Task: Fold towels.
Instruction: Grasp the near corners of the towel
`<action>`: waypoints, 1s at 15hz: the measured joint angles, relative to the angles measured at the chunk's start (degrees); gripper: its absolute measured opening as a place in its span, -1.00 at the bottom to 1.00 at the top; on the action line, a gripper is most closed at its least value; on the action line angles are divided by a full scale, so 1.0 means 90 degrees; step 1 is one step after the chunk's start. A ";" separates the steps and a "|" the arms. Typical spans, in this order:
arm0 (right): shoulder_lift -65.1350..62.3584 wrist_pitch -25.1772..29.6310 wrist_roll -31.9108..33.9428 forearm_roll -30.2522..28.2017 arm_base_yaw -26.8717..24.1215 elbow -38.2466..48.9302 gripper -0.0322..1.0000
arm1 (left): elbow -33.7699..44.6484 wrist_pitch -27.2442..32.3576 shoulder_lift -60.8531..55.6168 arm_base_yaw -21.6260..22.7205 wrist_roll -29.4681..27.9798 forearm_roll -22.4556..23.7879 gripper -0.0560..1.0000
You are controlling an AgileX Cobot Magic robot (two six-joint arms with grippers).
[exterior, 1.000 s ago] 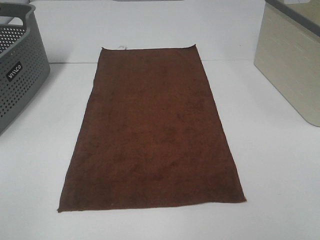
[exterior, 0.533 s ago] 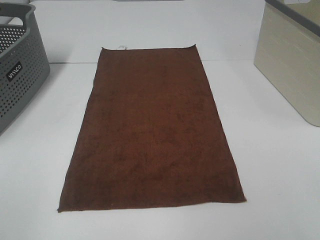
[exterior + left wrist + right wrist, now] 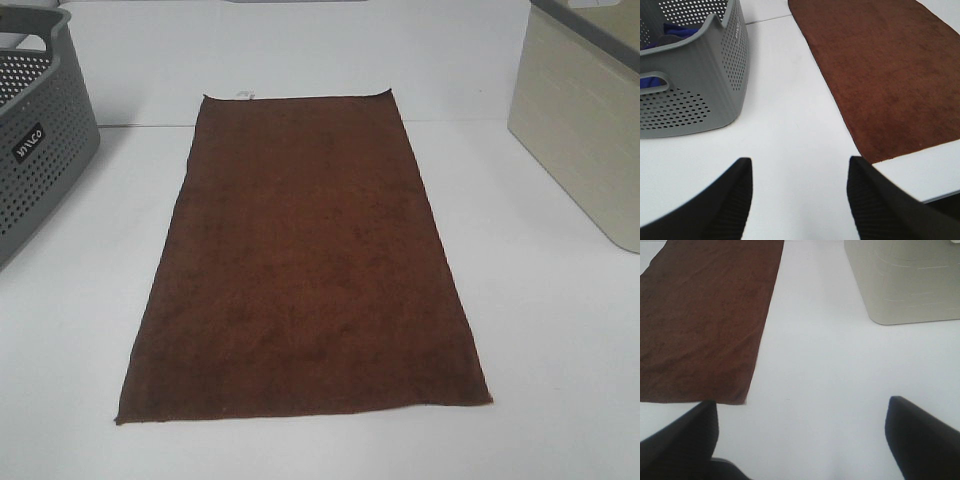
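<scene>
Both arms are held up high at the near side, angled down and forward. The left gripper (image 3: pixel 799 200) has its jaws apart over bare table (image 3: pixel 790 125) with nothing in them. The right gripper (image 3: pixel 802 440) is spread wider and is empty too. The towel (image 3: pixel 300 260) lies flat ahead, between the two, long axis running straight away from them, white tag (image 3: pixel 243 95) on the far short edge.

a white tabletop (image 3: pixel 560 380) fills the view, evenly lit, with a thin seam (image 3: pixel 480 122) across its far part. a grey perforated basket (image 3: pixel 40 150) stands at the left edge — blue fabric (image 3: pixel 680 31) inside — and a beige bin (image 3: pixel 580 140) at the right.
</scene>
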 joint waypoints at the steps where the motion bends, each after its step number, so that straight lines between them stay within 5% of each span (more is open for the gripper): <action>1: 0.0000 0.0000 0.0000 0.0000 0.0000 0.0000 0.71 | 0.0000 0.0000 0.0000 0.0000 0.0000 0.0000 0.14; 10: 0.0000 0.0000 0.0000 0.0000 0.0000 0.0000 0.71 | 0.0000 -0.0032 0.0000 0.0000 -0.0178 0.0000 0.14; 15: 0.0859 -0.0191 0.0560 -0.0013 0.0000 -0.0146 0.71 | -0.0025 -0.1178 0.0541 0.0000 -0.1235 -0.0306 0.14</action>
